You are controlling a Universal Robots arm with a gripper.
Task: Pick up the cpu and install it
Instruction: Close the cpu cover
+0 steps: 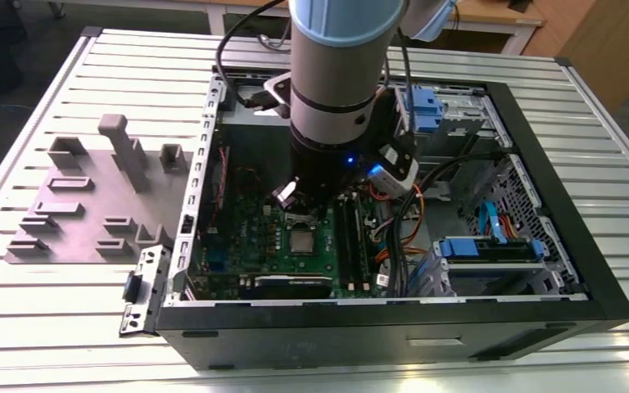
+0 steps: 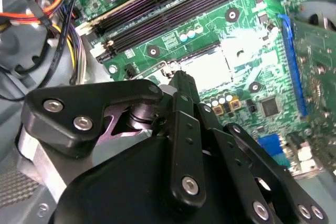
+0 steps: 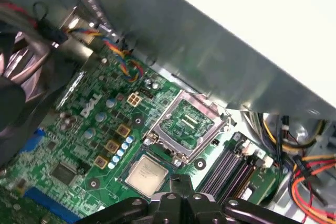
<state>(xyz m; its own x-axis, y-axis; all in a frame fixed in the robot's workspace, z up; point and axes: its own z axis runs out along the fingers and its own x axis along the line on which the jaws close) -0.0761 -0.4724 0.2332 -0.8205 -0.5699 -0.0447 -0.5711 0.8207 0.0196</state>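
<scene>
Two fingers of the gripper look pressed together in the first wrist view, so I read the jaws as closed with nothing between them. The tip hangs just above the green board, right beside the cpu, though I cannot tell whether it touches. The cpu lies flat on the board with its dull silvery top facing up, free of the gripper. Just beyond it stands the frame, tilted up, with green board visible through its middle. Beside the frame run the dark memory slots, and past them I see a bundle of orange, yellow and red cables. In the second wrist view the same fingertip points at a bright pale square patch on the board, too washed out for me to make out. In the exterior view the arm comes straight down into the open case, and the cpu shows as a small pale square on the board just below the wrist. The case lies on a slatted metal table. A grey block with upright pegs sits on the table toward the exterior view's left, well apart from the arm.
</scene>
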